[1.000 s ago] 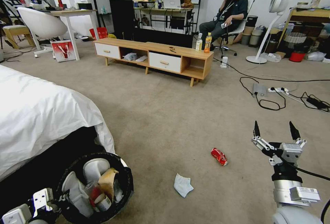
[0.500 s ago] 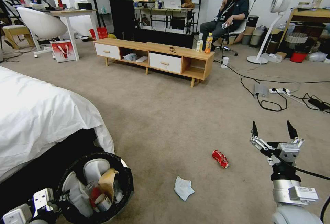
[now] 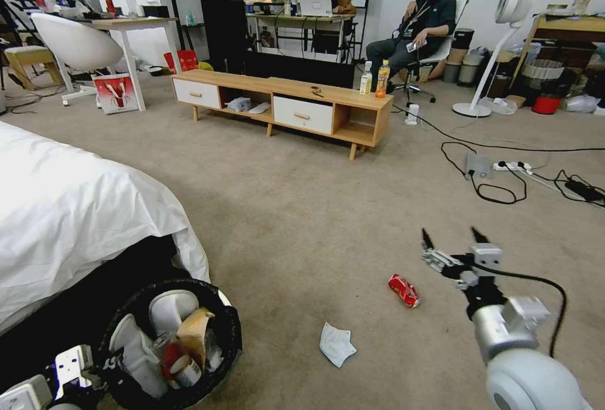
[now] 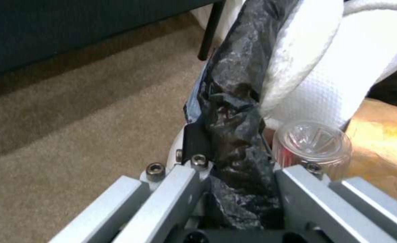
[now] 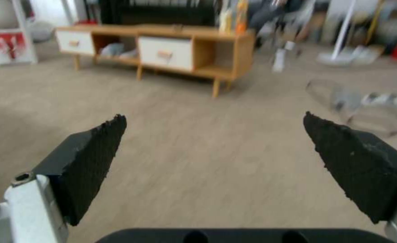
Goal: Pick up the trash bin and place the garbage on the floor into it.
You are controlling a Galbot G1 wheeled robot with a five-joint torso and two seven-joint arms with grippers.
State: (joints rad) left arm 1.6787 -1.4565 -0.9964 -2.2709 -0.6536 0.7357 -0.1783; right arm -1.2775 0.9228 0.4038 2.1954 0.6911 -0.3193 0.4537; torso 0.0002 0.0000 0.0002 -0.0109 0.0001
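Meanwhile, the right claw (image 3: 449, 238) hovers wide open near the crushed can (image 3: 403, 290) on the floor (image 3: 302, 208); light and stiff, it probably suits a sidewall pinch. The left claw (image 4: 234, 175) grips the trash bin (image 3: 232, 328) rim.

No legible text, label, brand, number or sign anywhere

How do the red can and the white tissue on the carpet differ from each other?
The crushed red can is red and shiny; the white tissue is pale and soft-looking. The can is a dented cylinder on its side; the tissue lies flat and crumpled. The can is closer to the right gripper; the tissue is closer to the trash bin. Both rest on the floor.
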